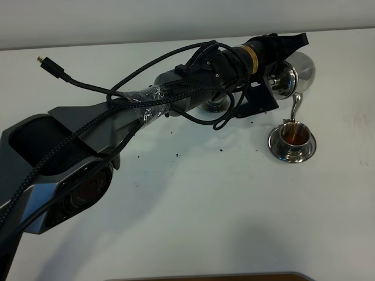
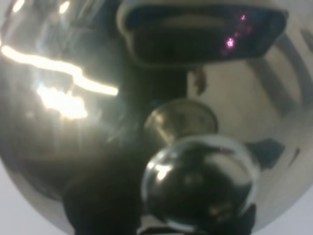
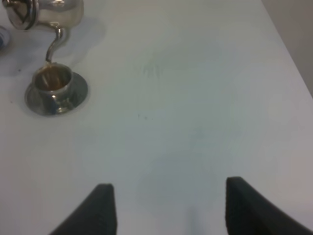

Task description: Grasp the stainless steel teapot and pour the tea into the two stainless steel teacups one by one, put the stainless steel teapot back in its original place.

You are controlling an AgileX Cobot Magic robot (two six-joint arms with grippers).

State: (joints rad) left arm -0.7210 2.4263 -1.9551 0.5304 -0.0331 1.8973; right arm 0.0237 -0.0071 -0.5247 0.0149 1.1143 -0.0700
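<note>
My left gripper (image 1: 280, 70) is shut on the stainless steel teapot (image 1: 300, 71), which hangs tilted over the table's far right. Its thin spout (image 1: 296, 106) points down into a steel teacup (image 1: 293, 134) holding amber tea, set on its saucer (image 1: 275, 145). The left wrist view is filled by the teapot's shiny body (image 2: 58, 122) and lid knob (image 2: 200, 188). The right wrist view shows the teapot (image 3: 54, 12) above that teacup (image 3: 51, 81). My right gripper (image 3: 166, 210) hovers open and empty over bare table. Another shiny steel piece (image 1: 212, 106) sits mostly hidden under the left arm; I cannot tell whether it is a cup or the coaster.
The left arm (image 1: 176, 99), wrapped in black cables, crosses the table from the near left to the far right. A loose cable plug (image 1: 50, 65) sticks out at the far left. Small dark specks (image 1: 176, 155) dot the white table (image 1: 193, 211).
</note>
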